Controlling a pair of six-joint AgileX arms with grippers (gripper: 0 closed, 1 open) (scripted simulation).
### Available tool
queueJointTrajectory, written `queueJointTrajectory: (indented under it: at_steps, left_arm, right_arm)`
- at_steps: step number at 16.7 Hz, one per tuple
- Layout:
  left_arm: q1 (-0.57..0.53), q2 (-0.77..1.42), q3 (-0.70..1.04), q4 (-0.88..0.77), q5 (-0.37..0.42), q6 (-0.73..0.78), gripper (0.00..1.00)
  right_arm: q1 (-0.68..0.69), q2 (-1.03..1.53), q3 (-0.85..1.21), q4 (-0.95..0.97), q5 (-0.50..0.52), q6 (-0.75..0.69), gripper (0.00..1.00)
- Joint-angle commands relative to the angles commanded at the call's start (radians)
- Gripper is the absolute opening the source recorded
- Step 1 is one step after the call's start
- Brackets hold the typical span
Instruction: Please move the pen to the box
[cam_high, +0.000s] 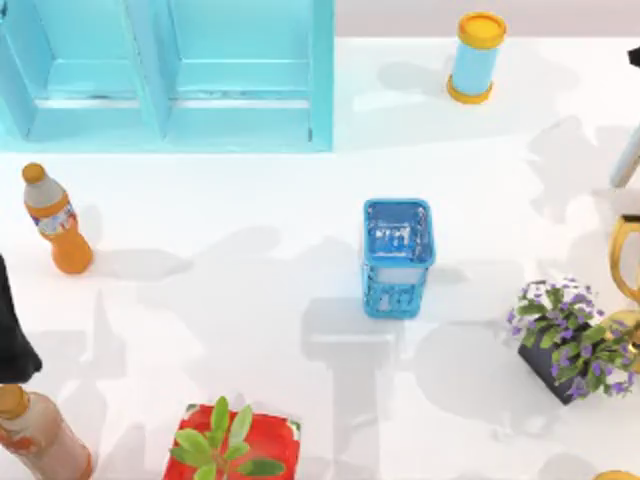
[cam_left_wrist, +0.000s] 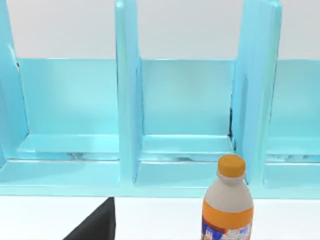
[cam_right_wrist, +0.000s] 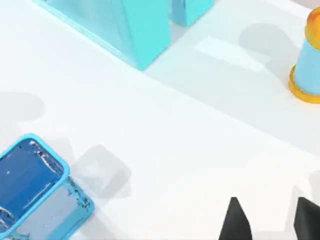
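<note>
Hovering over table (cam_right_wrist: 175, 150), right hand (cam_right_wrist: 266, 212), fingers apart, well right of blue box (cam_right_wrist: 35, 190), pen's place unclear

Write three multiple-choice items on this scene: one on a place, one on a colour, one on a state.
1. Where is the blue box? A: near the middle of the table. B: inside the cyan shelf. C: at the left edge.
2. What colour is the lid of the canister? A: red. B: yellow. C: green.
3. The jaws of the right gripper are: A: shut on a bottle. B: open, empty. C: shut on the box.
Answers: 1 A, the top view shows it central; 2 B, the lid is yellow; 3 B, bare tabletop shows between them.
</note>
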Motion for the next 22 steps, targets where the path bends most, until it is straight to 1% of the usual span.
queueJointTrajectory:
  at_steps: [5,8,10,13,18,20,22]
  left_arm:
    - [0.000,0.000,0.000,0.000,0.000,0.000,1.00]
    - [0.000,0.000,0.000,0.000,0.000,0.000,1.00]
    - [0.000,0.000,0.000,0.000,0.000,0.000,1.00]
    - [0.000,0.000,0.000,0.000,0.000,0.000,1.00]
    - [0.000,0.000,0.000,0.000,0.000,0.000,1.00]
    - [0.000,0.000,0.000,0.000,0.000,0.000,1.00]
    - [0.000,0.000,0.000,0.000,0.000,0.000,1.00]
  right_arm:
    - [-0.267,-0.169,-0.075,-0.009,0.060,-0.035,0.00]
    - [-0.417,-0.251,-0.131,-0.053,0.062,-0.080,0.00]
    - [-0.485,-0.291,-0.169,-0.093,0.053,-0.114,0.00]
    - [-0.529,-0.323,-0.207,-0.138,0.046,-0.150,0.00]
    - [-0.528,-0.321,-0.208,-0.142,0.047,-0.152,0.00]
    - [-0.533,-0.323,-0.212,-0.127,0.052,-0.147,0.00]
    - [-0.554,-0.332,-0.223,-0.073,0.074,-0.129,0.00]
